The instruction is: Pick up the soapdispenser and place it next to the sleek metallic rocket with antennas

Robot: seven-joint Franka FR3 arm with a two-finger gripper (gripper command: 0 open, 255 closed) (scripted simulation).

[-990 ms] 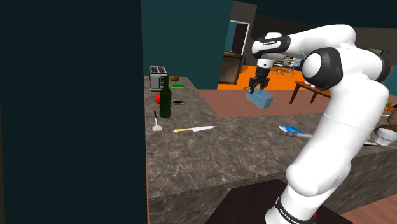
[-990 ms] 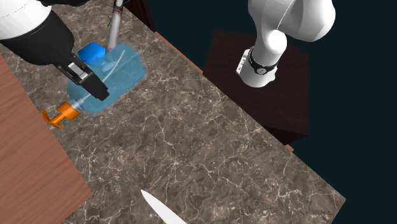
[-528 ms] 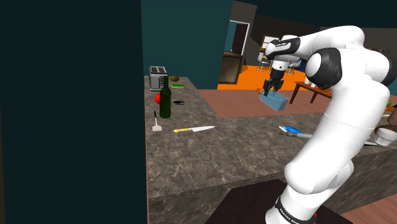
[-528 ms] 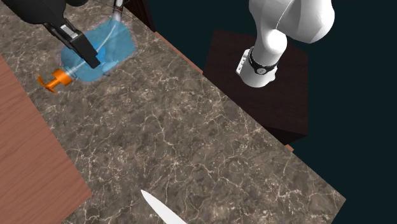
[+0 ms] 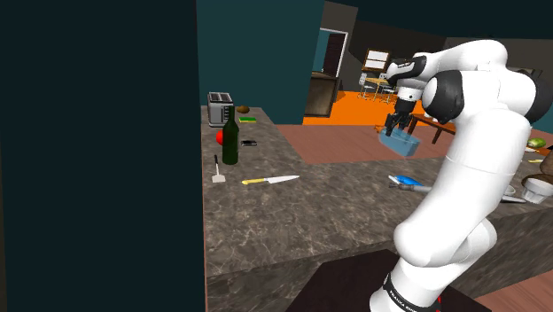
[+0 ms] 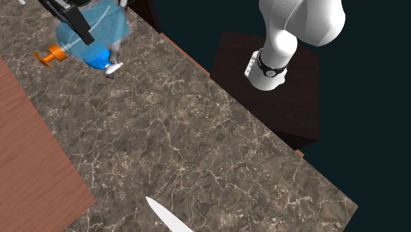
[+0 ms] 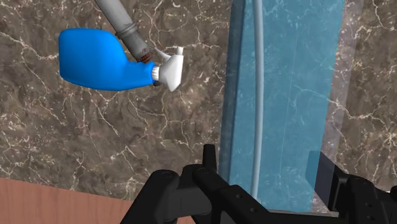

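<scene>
The soap dispenser (image 5: 401,143) is a see-through blue bottle with an orange pump (image 6: 49,55). It hangs tilted above the marble counter, and my gripper (image 5: 394,126) is shut on its body. In the second exterior view the bottle (image 6: 95,29) hovers just over the rocket (image 6: 105,63), with a black finger (image 6: 78,23) across it. The rocket (image 7: 105,60) lies flat on the counter: a grey metal rod, beside a blue spray bottle with a white end. In the wrist view the gripper (image 7: 267,184) clasps the blue bottle (image 7: 286,95), with the rocket off to one side. The rocket (image 5: 409,183) is below the hand.
A knife (image 5: 270,180) lies mid-counter, its blade tip (image 6: 164,214) also showing. A dark green bottle (image 5: 230,139), a spatula (image 5: 218,170), a red fruit (image 5: 220,137) and a toaster (image 5: 220,108) stand farther back. A white bowl (image 5: 536,188) sits at the shoulder view's right. A wooden strip (image 6: 33,165) borders the counter.
The gripper has carried the soap dispenser toward the shoulder view's right, and it now hangs over the rocket. Nothing on the counter has moved.
</scene>
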